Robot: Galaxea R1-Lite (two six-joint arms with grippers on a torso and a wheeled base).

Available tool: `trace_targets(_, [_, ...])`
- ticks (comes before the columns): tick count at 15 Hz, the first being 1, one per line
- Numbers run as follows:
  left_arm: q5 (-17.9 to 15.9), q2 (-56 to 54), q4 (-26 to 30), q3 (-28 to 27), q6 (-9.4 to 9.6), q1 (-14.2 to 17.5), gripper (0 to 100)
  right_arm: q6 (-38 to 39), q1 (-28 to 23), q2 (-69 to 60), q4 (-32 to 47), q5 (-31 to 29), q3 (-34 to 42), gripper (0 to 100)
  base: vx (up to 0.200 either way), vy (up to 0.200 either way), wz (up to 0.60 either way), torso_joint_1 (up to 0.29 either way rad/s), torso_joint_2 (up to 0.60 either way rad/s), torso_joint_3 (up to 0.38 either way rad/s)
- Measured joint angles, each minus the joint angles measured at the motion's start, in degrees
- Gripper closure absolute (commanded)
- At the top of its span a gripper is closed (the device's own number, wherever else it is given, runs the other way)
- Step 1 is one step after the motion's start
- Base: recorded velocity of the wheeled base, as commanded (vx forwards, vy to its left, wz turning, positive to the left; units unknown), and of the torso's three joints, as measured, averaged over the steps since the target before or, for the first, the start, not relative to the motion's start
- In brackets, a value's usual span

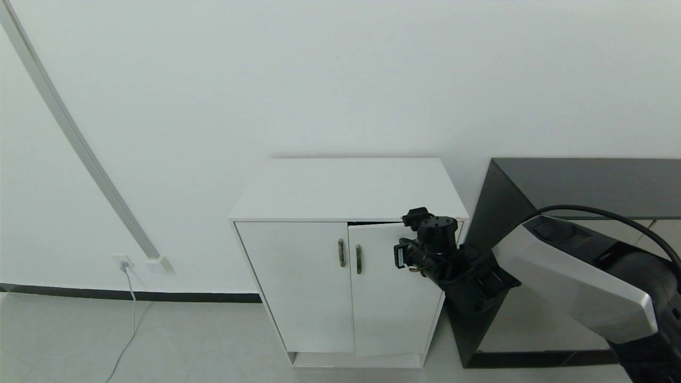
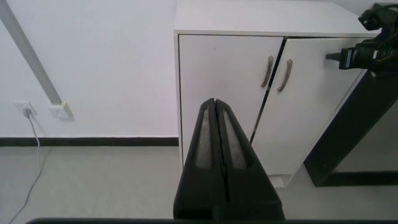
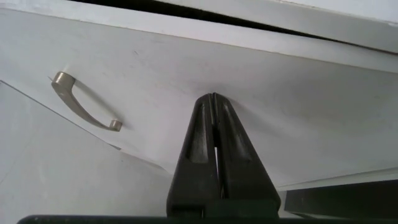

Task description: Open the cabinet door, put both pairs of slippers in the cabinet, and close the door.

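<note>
A white two-door cabinet [image 1: 346, 191] stands against the wall. Its left door [image 1: 298, 287] is closed; the right door [image 1: 393, 314] stands slightly ajar, with a dark gap along its top edge [image 3: 186, 11]. Two metal handles [image 1: 341, 252] [image 1: 358, 259] sit side by side at the middle. My right gripper [image 3: 214, 96] is shut, its tips pressed against the face of the right door [image 3: 298, 112], to the side of that door's handle [image 3: 84, 109]. My left gripper [image 2: 214, 101] is shut on nothing and is held well back from the cabinet front [image 2: 217, 74].
A black piece of furniture [image 1: 574, 181] stands close against the cabinet's right side. On the wall to the left are a slanted cable duct [image 1: 80, 143] and a socket [image 1: 123, 263] with a cable trailing onto the grey floor [image 1: 186, 340].
</note>
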Motion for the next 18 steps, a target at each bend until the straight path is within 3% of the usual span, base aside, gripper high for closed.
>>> trace_targets(18, [0.00, -0.01, 0.00, 0.00, -0.02, 0.00, 100, 0.02, -0.37, 1.02, 3.18, 0.00, -5.24, 100, 0.000, 0.000, 0.00, 0.000, 0.00, 0.000])
